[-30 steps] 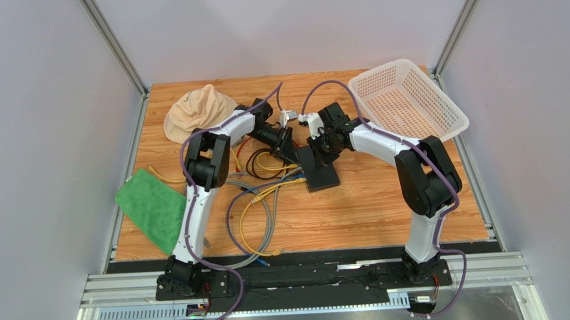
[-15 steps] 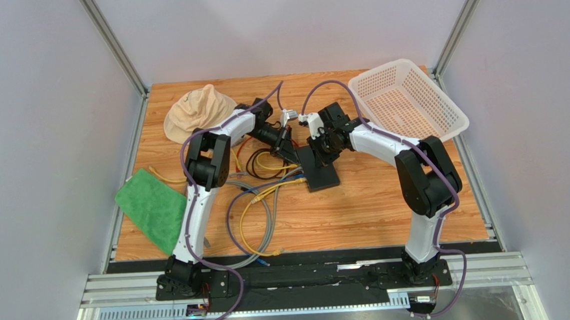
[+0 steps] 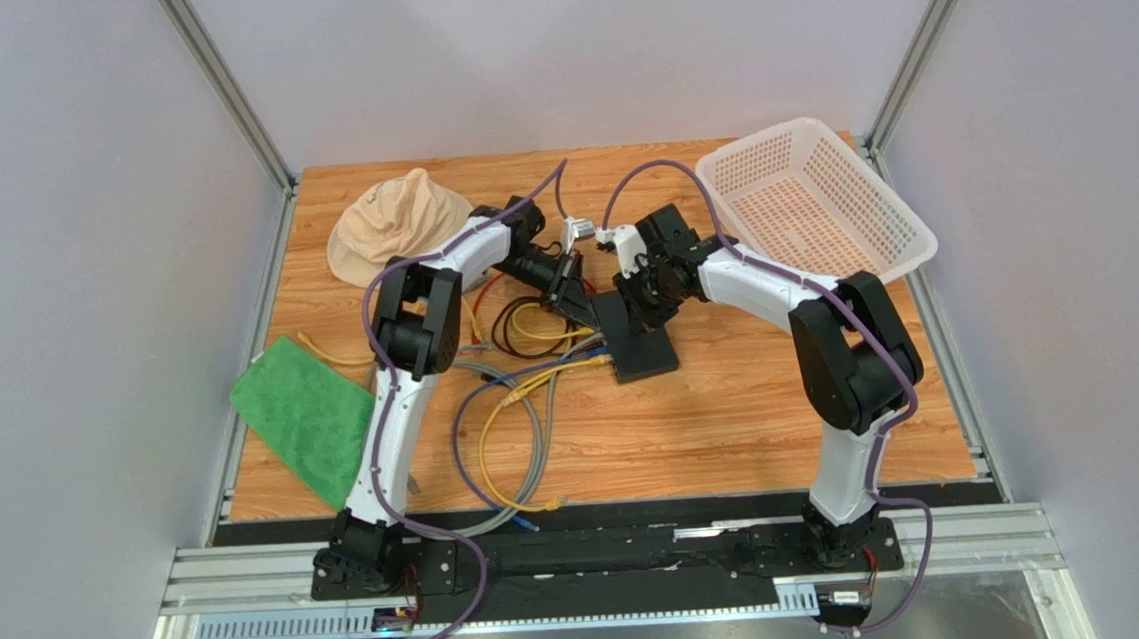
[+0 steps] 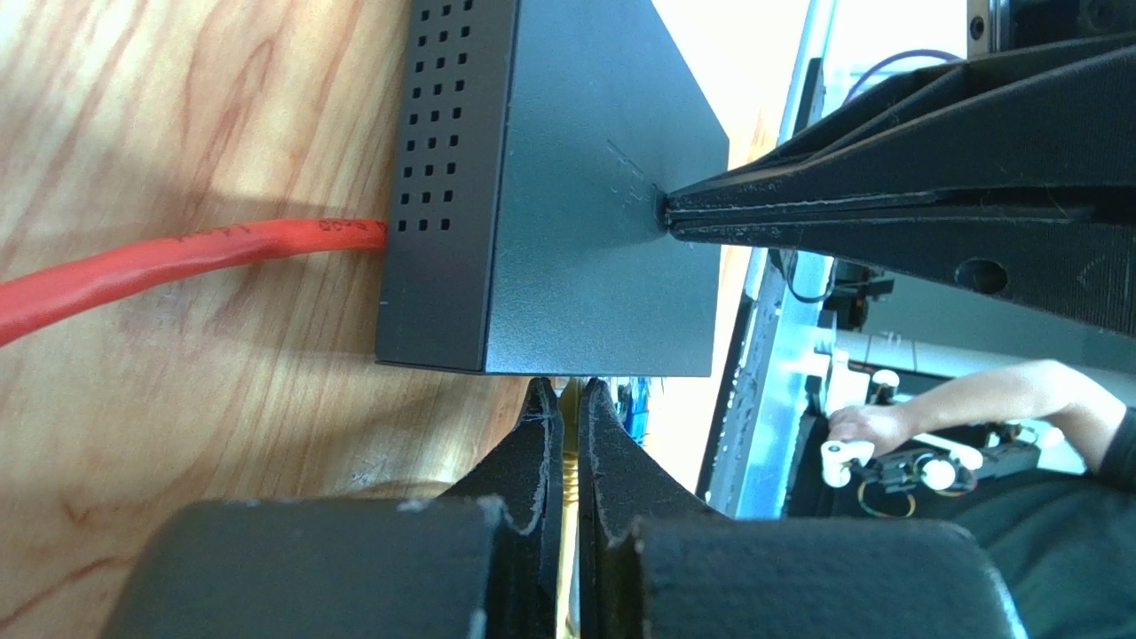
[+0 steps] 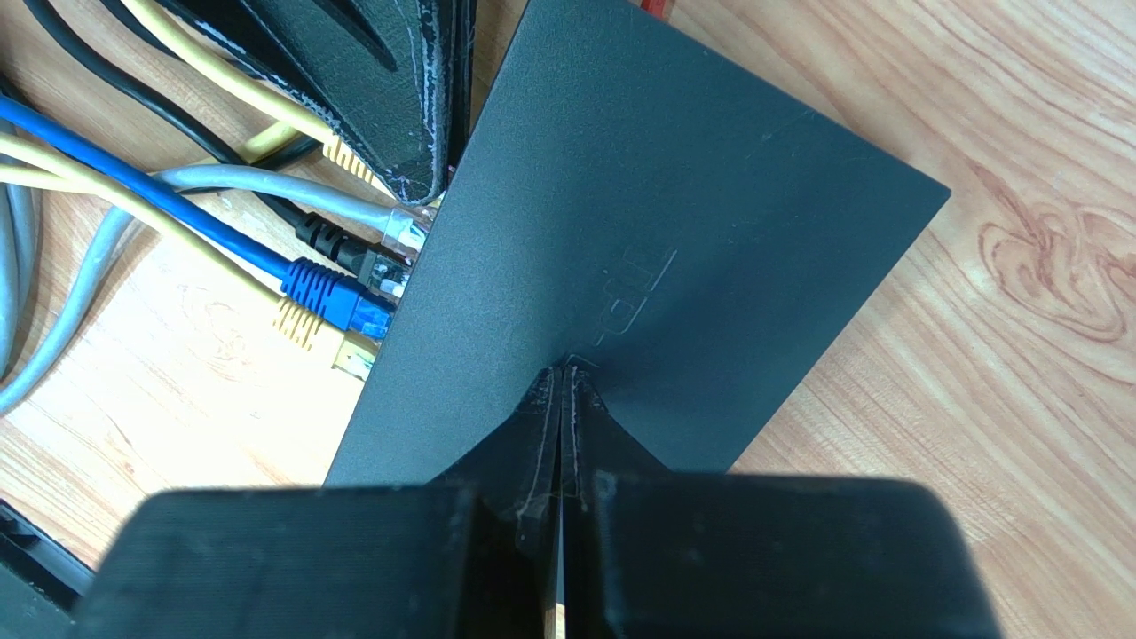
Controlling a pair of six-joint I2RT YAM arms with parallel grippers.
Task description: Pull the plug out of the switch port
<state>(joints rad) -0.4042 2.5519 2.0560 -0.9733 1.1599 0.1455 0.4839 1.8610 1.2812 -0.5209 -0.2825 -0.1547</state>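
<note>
Switch (image 3: pixel 637 339): one, flat and black.
Cables plugged in along one edge of the switch: five. Two yellow cables (image 5: pixel 134 200), one grey cable (image 5: pixel 267 187), one black cable (image 5: pixel 174 127), one blue cable (image 5: pixel 200 220).
One red cable (image 4: pixel 174 260) meets the switch's vented side.
Loops left of the switch are too tangled to count.
One white basket (image 3: pixel 816 205), right of the switch and beyond it.
Cloths: one, left of the switch. One green cloth (image 3: pixel 304 413), one beige hat (image 3: pixel 396 219).
Grippers: two, left gripper (image 4: pixel 562 389) and right gripper (image 5: pixel 566 373), both at the switch.
</note>
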